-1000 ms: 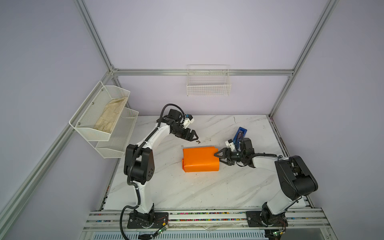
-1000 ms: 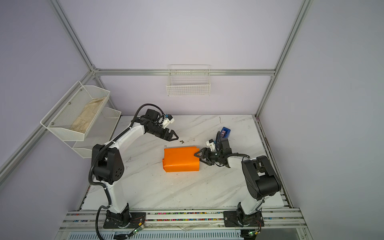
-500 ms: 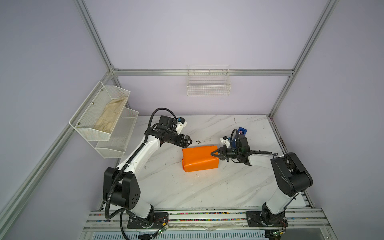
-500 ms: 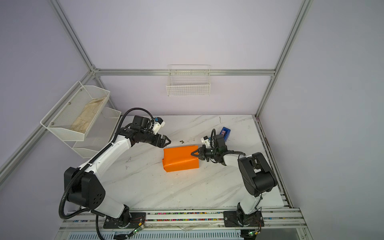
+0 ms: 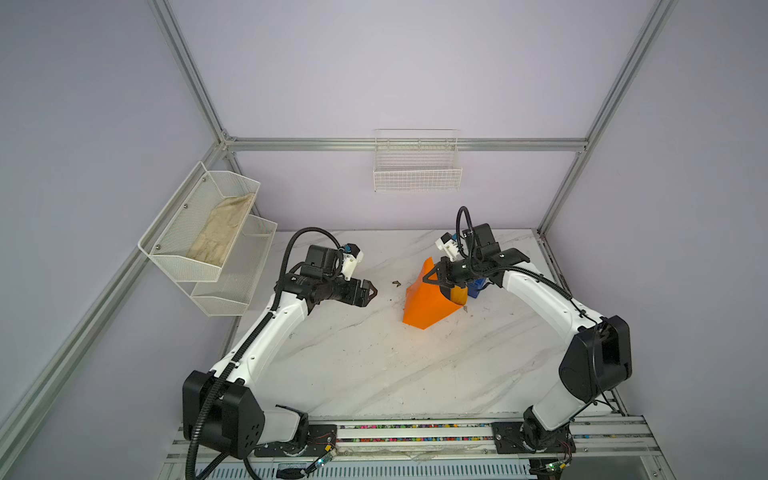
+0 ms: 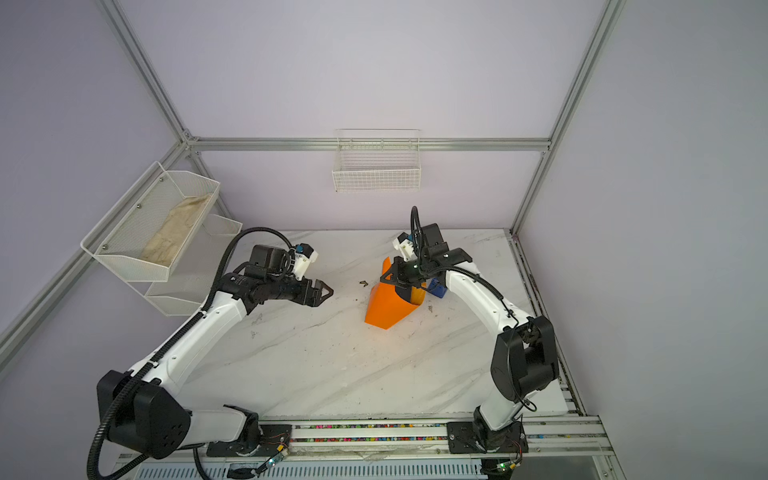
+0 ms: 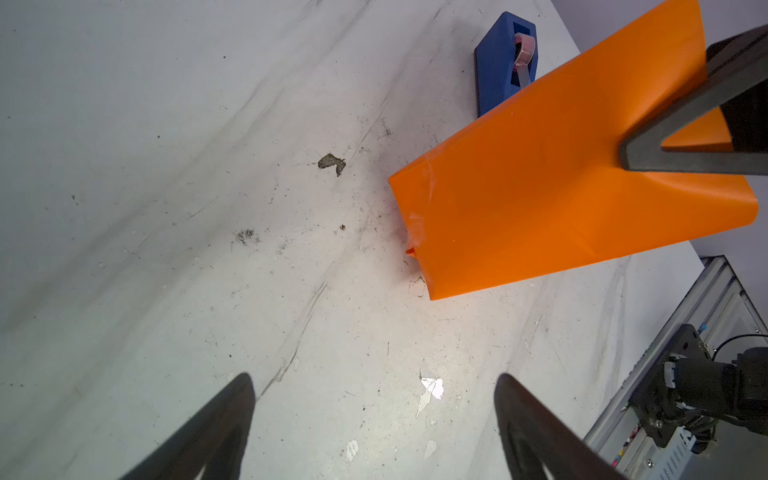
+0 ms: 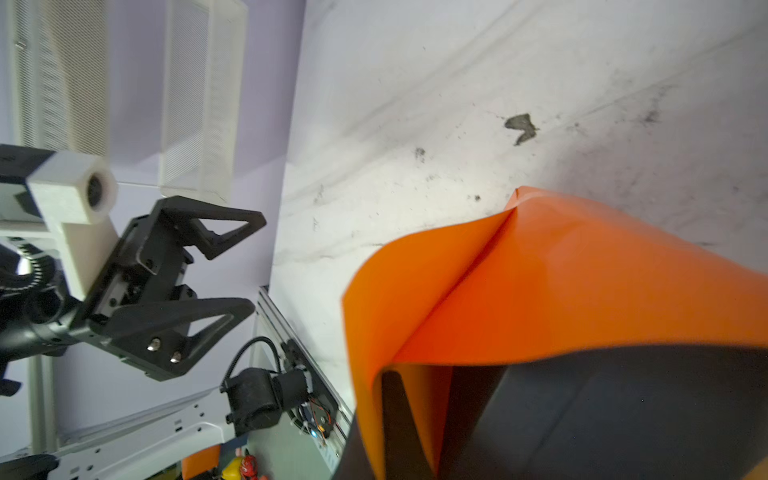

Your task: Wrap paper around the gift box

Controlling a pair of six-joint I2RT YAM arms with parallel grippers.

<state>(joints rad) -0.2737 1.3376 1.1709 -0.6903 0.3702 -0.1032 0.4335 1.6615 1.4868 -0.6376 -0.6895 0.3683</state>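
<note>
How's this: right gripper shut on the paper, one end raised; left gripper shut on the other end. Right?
No. The left gripper is open, clear of the paper, holding nothing; the right wrist view shows it. The right gripper is shut on the paper, one end raised.

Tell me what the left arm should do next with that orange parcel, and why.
Probably bring the open left gripper in to steady the low end of the paper. The right gripper is shut on only its upper flap, so the wrap stands tilted, low end on the table, with nothing else holding it.
</note>
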